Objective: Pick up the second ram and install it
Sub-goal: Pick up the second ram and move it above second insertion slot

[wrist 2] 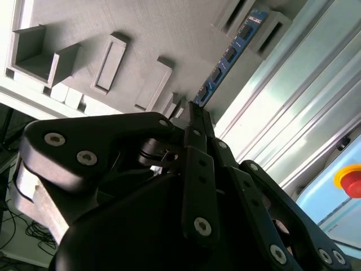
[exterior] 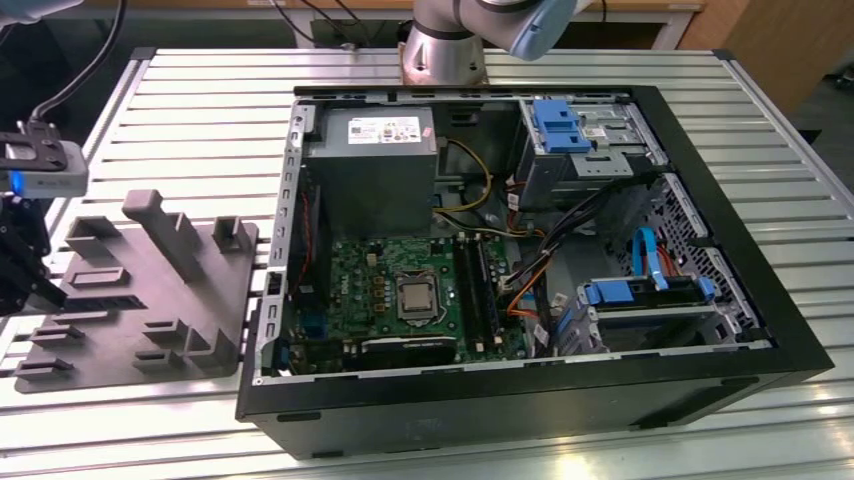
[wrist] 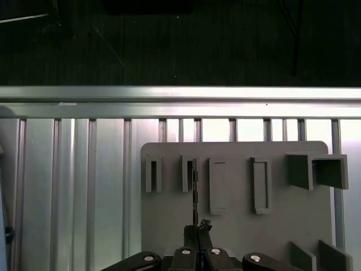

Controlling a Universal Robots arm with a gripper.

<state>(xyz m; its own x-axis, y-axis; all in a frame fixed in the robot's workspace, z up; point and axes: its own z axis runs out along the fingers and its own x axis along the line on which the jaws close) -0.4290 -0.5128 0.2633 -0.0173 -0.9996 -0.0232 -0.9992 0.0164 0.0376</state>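
While second ram hangs edgewise above gray fixture, gripper pinches its end, slatted table beside.

In the exterior view, even light from above falls on the table, its metal slats shining softly, while the inside of the computer case lies in shade. In both wrist views the slats glare white and the gripper shows as a near-black shape
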